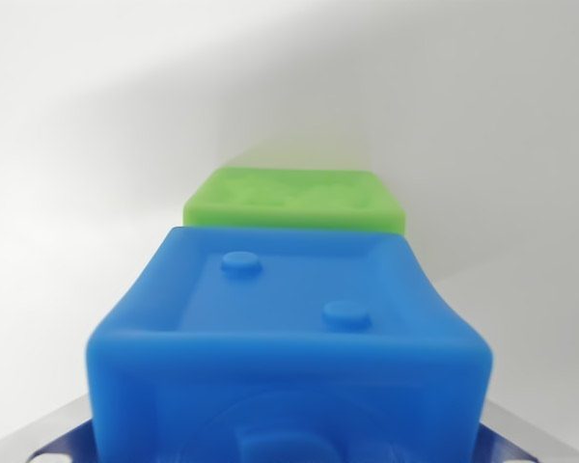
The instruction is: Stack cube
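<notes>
1. The blue cube [289, 338] fills the lower centre of the wrist view, close to the lens and blurred; its lower part is cut off by the frame's bottom edge.
2. The green cube [297, 200] sits directly under it on the white surface [96, 125]; its near side is hidden by the blue cube.
3. Gripper: only metallic slivers show at the bottom corners, flanking the blue cube. Whether it clamps the cube cannot be determined.
</notes>
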`<state>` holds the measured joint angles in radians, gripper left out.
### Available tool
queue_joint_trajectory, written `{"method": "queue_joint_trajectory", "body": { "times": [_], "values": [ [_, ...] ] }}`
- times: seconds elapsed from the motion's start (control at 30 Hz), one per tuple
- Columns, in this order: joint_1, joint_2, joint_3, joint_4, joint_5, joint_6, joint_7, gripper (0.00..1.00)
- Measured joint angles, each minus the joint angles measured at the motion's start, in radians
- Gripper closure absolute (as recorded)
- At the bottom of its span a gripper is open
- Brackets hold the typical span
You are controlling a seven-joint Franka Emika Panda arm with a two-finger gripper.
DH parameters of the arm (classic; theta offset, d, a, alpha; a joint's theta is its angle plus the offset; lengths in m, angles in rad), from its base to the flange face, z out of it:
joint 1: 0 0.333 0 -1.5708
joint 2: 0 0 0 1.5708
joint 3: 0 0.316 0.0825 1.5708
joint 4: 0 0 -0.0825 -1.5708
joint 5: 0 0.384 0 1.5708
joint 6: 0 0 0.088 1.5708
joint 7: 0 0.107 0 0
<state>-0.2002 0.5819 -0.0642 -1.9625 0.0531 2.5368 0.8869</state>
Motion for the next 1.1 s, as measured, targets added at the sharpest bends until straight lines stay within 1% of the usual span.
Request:
{"method": "queue_joint_trajectory", "body": {
  "times": [0.33,0.37,1.1],
  "values": [
    [-0.001,0.010,0.002,0.002,0.000,0.008,0.000,1.00],
    [-0.001,0.010,0.002,0.002,0.000,0.009,0.000,0.00],
    [-0.001,0.010,0.002,0.002,0.000,0.009,0.000,0.00]
  ]
}}
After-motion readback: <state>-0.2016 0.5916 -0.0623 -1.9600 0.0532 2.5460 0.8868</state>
